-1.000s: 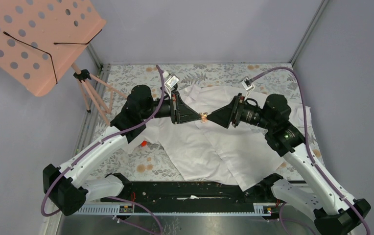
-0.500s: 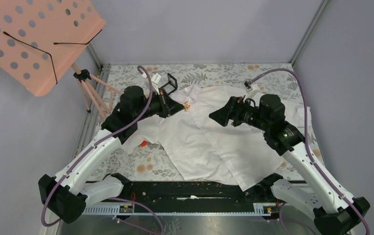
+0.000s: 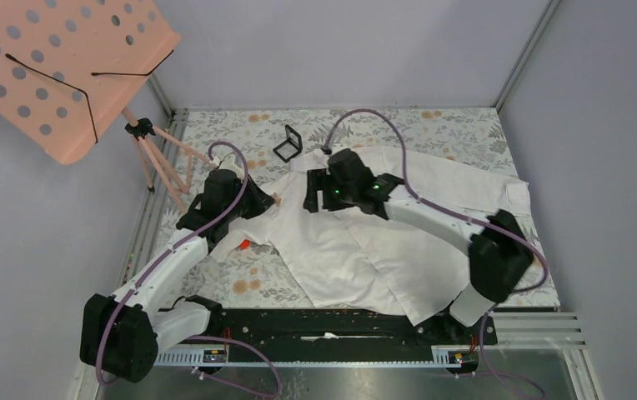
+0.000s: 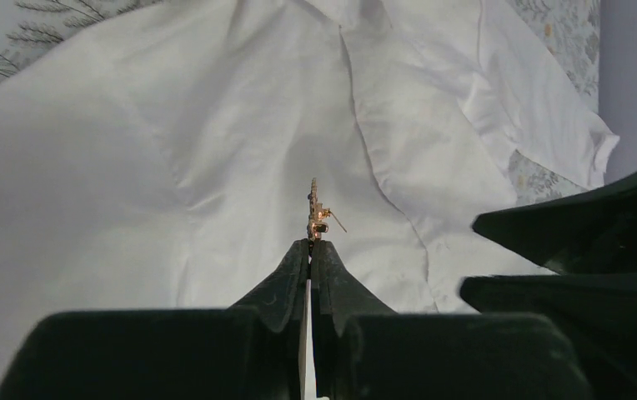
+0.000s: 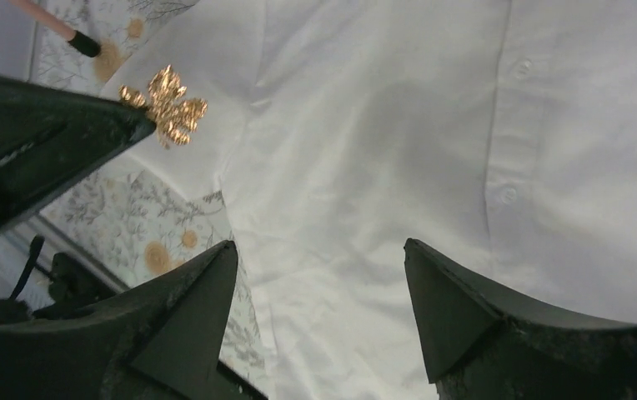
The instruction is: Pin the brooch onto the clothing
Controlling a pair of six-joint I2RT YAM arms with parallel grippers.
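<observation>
The brooch [image 5: 168,106] is a tiny gold, leaf-like ornament, seen edge-on with its pin sticking out in the left wrist view [image 4: 316,212]. My left gripper [image 4: 309,243] is shut on it and holds it above the shirt's left sleeve; from above it sits left of the collar [image 3: 275,200]. The white shirt [image 3: 382,242] lies spread and creased on the table, buttoned front visible [image 5: 507,196]. My right gripper [image 5: 319,246] is open and empty, hovering over the shirt just right of the brooch [image 3: 310,200].
A small black square case [image 3: 288,143] stands behind the shirt. A red block [image 3: 244,245] lies at the shirt's left edge. A pink perforated stand [image 3: 57,67] on tripod legs [image 3: 161,158] occupies the back left. The flowered table cover [image 3: 248,283] shows around the shirt.
The two grippers met at the brooch, then parted. My left gripper drew back left with the brooch. My right arm came down and a little to the left and now hovers open beside it.
</observation>
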